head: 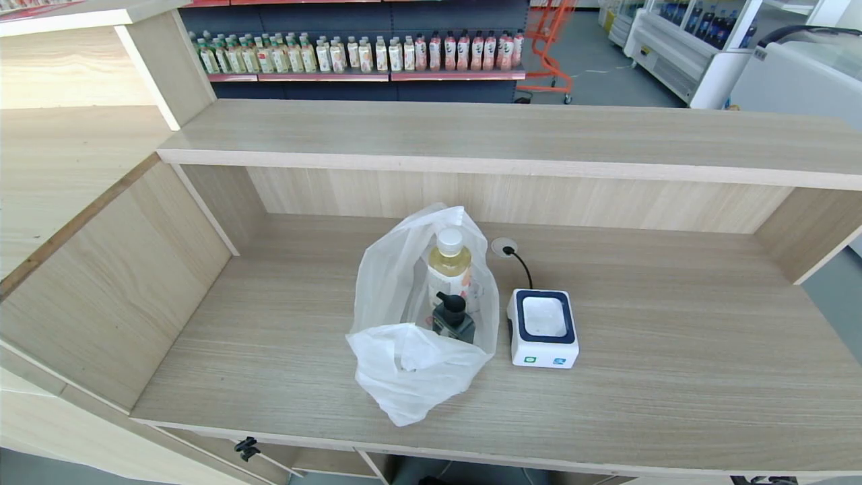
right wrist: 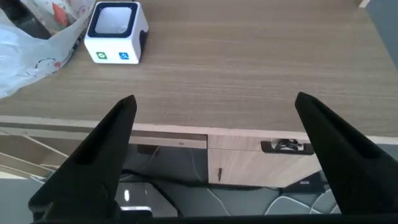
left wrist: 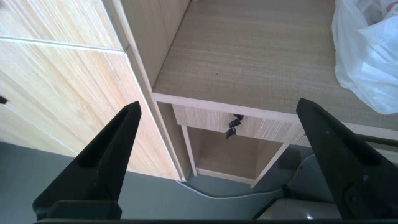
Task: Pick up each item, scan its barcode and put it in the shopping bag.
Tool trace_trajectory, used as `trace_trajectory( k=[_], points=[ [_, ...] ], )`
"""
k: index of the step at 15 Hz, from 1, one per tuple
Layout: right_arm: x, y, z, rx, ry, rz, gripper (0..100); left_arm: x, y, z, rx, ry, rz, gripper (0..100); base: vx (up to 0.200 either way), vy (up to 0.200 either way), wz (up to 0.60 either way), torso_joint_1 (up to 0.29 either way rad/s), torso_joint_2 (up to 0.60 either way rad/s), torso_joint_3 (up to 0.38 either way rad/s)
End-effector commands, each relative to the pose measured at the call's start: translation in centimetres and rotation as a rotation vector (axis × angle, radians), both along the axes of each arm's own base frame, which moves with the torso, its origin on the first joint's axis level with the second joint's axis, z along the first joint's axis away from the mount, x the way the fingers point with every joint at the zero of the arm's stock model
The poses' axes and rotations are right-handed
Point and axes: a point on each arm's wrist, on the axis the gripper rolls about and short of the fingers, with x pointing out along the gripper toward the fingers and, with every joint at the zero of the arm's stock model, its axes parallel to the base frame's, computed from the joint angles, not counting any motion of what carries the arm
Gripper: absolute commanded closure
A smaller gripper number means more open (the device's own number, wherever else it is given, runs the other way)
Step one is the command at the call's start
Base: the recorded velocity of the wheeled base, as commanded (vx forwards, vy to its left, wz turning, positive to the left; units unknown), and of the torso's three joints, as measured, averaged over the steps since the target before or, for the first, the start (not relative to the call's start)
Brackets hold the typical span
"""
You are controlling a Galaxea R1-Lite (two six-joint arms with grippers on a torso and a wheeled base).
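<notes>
Checkout: pale tea bottle (head: 449, 269) and dark pump dispenser (head: 452, 316) in white plastic shopping bag (head: 404, 367), beside white box scanner (head: 544, 328) | left pincer (left wrist: 219, 107), right pincer (right wrist: 214, 98) wide, empty | looks finished; avoid snagging bag.

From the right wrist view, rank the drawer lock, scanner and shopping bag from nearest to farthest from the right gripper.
1. Drawer lock, on the counter's front, nearest the right gripper.
2. Scanner, on the counter, leftward.
3. Shopping bag, left of the scanner.

Green and blue icons (head: 530, 360) on scanner (head: 544, 327)
</notes>
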Motion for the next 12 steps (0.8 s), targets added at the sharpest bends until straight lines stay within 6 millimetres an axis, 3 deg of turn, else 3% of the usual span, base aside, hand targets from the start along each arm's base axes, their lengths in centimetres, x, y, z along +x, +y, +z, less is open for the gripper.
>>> trace_trajectory(
  k=[1,11,12],
  points=[
    [-0.21,0.0,-0.07,-0.002,-0.03,-0.001,100,0.0,0.0,0.0,0.0,0.0,0.001,0,0.0,0.0,0.0,0.0,0.0,0.0],
    [-0.21,0.0,-0.11,0.023,-0.027,-0.001,100,0.01,0.0,0.0,0.005,0.002,-0.001,0,0.0,0.0,0.0,0.0,0.0,0.0],
    [-0.21,0.0,-0.11,0.023,-0.027,-0.001,100,0.01,0.0,0.0,0.005,0.002,-0.001,0,0.0,-0.2,0.0,0.002,0.02,0.002]
  ],
)
